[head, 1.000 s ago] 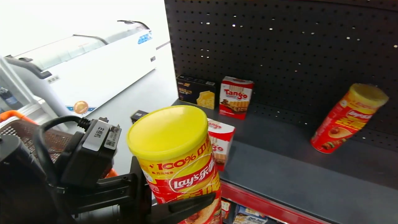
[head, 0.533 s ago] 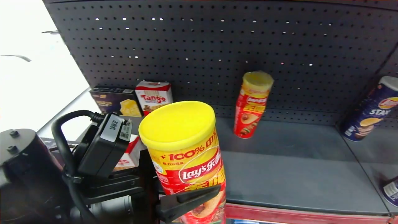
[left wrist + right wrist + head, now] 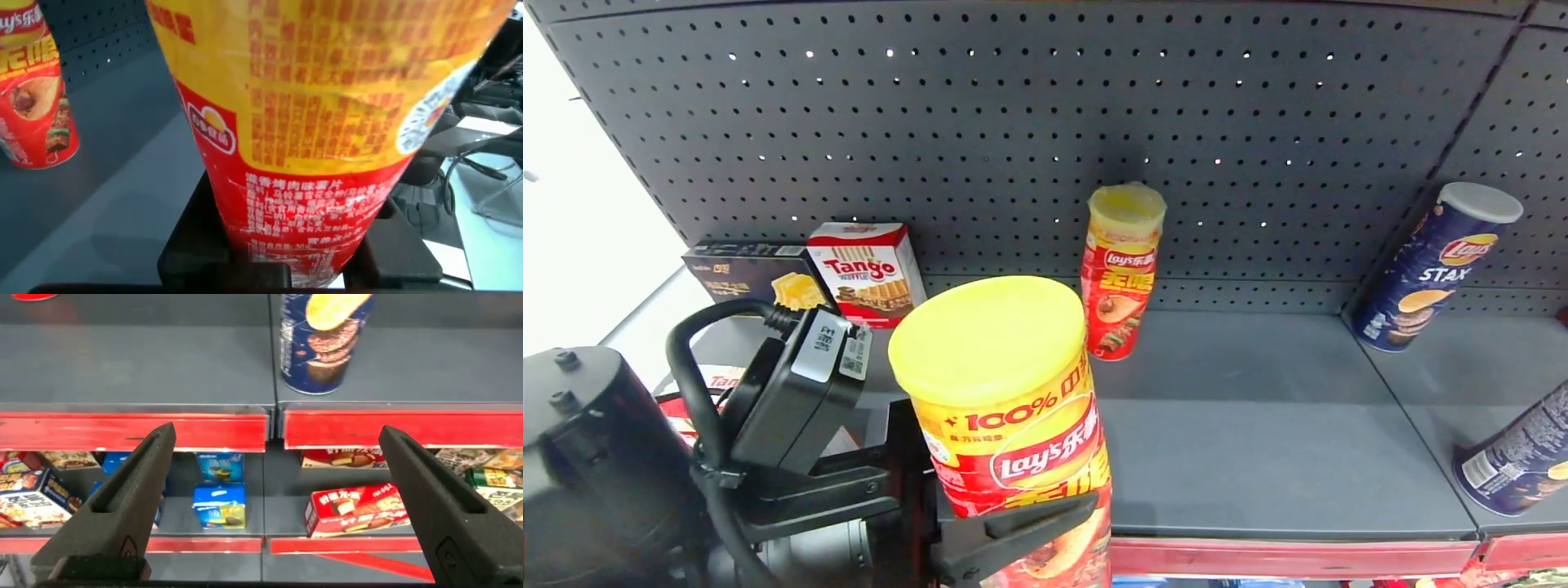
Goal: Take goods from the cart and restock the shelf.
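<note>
Left gripper (image 3: 1013,516): clenched on cylindrical, yellow-lidded can (image 3: 1005,408); in front of shelf (image 3: 1258,441)
Right gripper (image 3: 276,431): jaws apart; facing shelf's red edge

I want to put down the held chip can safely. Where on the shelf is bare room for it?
Bare shelf board lies between the red chip can and the blue chip can, from pegboard to front edge. The left end is crowded with wafer boxes.

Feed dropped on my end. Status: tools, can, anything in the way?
Left tool shut on yellow-lidded chip can, upright, before the shelf. Right tool open, empty, facing shelf's front edge. Nearest thing ahead: red can at the pegboard.
</note>
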{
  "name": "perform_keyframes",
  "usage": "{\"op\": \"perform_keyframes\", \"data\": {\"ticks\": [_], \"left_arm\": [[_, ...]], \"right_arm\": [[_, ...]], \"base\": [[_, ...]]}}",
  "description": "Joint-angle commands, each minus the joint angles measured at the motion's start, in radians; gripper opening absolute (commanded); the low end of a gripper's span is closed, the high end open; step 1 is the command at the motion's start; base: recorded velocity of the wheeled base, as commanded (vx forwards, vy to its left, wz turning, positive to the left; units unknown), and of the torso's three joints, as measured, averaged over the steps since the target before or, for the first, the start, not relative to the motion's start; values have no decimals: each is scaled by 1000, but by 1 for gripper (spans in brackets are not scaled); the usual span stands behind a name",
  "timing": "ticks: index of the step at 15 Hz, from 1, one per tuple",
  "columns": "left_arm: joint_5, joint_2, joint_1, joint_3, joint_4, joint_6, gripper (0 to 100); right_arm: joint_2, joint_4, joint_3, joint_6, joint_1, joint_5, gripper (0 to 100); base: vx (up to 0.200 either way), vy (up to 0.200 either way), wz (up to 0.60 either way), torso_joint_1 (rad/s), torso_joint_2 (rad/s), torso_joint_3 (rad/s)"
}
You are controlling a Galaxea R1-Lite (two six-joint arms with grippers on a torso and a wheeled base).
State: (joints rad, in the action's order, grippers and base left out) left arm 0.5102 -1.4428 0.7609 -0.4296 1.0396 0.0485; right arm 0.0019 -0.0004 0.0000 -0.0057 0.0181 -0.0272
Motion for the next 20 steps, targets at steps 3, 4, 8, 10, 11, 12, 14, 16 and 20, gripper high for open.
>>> {"op": "perform_keyframes", "data": {"ticks": [3, 4, 8, 10, 11, 12, 14, 16, 20], "left_arm": [[-1, 1, -2, 2, 0, 1, 0], [1, 1, -14, 2, 0, -1, 0], [2, 2, -57, 11, 10, -1, 0], [2, -1, -63, 5, 10, -1, 0], [-1, -4, -71, -6, 13, -1, 0], [-1, -2, -84, -12, 23, -1, 0], [-15, -7, -107, -46, 69, 4, 0], [-15, -2, -115, -67, 73, 31, 0], [-2, 1, -114, -74, 69, 34, 0]], "right_arm": [[1, 0, 0, 0, 0, 0, 100], [1, -1, 0, 0, 0, 0, 100], [1, -1, 0, 0, 0, 0, 100], [1, -1, 0, 0, 0, 0, 100], [1, -1, 0, 0, 0, 0, 100], [1, 0, 0, 0, 0, 0, 100], [1, 0, 0, -2, 0, 3, 100], [1, 0, 0, -2, 0, 3, 100], [3, 2, 0, -8, 0, 1, 100]], "base": [[0, 0, 0, 0, 0, 0], [0, 0, 0, 0, 0, 0], [0, 0, -150, 1, 1, 1], [0, 0, 0, 0, 0, 0], [0, 0, 0, 0, 0, 0], [0, 0, 0, 0, 0, 0], [0, 0, 0, 0, 0, 0], [0, 0, 0, 0, 0, 0], [0, 0, 0, 0, 0, 0]]}}
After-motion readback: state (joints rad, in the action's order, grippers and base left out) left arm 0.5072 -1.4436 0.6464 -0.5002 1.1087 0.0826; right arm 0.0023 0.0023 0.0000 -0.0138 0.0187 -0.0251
